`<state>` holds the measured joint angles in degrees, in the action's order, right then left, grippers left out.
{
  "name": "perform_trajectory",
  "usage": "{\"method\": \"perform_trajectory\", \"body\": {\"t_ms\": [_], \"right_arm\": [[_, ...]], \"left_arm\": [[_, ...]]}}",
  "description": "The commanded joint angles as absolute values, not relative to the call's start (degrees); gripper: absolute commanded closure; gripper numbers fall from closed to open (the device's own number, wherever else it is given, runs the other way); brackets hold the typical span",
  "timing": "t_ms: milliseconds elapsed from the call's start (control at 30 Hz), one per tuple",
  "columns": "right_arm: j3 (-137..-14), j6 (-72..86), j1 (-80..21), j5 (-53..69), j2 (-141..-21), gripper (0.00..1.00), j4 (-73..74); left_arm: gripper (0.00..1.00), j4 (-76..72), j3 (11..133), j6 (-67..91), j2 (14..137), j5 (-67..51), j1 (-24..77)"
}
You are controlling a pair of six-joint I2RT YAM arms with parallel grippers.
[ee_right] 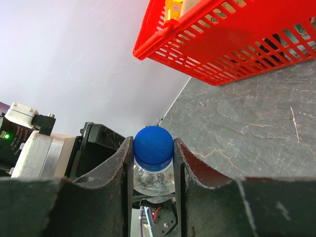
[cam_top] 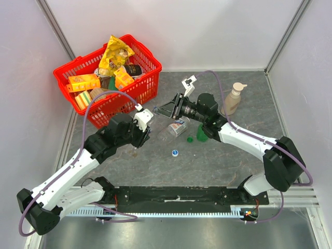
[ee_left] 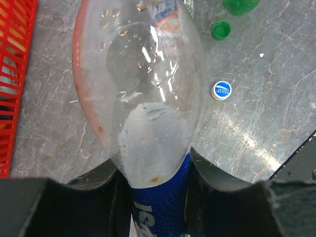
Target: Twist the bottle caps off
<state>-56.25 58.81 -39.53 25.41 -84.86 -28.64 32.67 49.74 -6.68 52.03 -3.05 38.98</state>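
My left gripper (cam_top: 146, 129) (ee_left: 158, 197) is shut on the blue-labelled cola bottle (ee_left: 143, 89), gripping it at the label. My right gripper (cam_top: 157, 111) (ee_right: 153, 154) is shut on that bottle's blue cap (ee_right: 153, 144), which sits on the clear neck. In the top view the held bottle is mostly hidden between the two grippers. A loose green cap (cam_top: 190, 139) (ee_left: 221, 29) and a loose blue-and-white cap (cam_top: 175, 152) (ee_left: 221, 90) lie on the table. The green bottle (cam_top: 201, 135) (ee_left: 240, 5) stands partly under my right arm. A clear bottle (cam_top: 174, 128) lies beside the grippers.
A red basket (cam_top: 124, 101) (ee_left: 15, 74) (ee_right: 237, 39) full of groceries stands at the back left, close to both grippers. A beige pump dispenser (cam_top: 232, 98) stands at the back right. White walls enclose the grey table (cam_top: 228, 161) on three sides.
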Motion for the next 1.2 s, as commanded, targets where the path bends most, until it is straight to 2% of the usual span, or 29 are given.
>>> {"method": "perform_trajectory", "body": {"t_ms": [0,333,800,1167], "right_arm": [[-54.76,59.68,-39.46,27.51,-83.59,1.0,-36.91],[-48.61,58.19,-39.2,33.39,-78.84,1.0,-51.49],[-46.23,58.18,-39.2,46.13,-74.1,1.0,-69.33],[-47.9,72.59,-39.37,55.89,-75.06,1.0,-93.59]], "left_arm": [[0.98,31.38,49.92,-6.33,50.8,-6.68,39.02],[0.98,31.29,50.36,-8.26,46.41,-19.85,39.11],[0.98,31.38,53.7,-10.46,44.3,-46.65,39.11],[0.98,26.38,56.34,-7.13,45.18,-64.32,39.11]]}}
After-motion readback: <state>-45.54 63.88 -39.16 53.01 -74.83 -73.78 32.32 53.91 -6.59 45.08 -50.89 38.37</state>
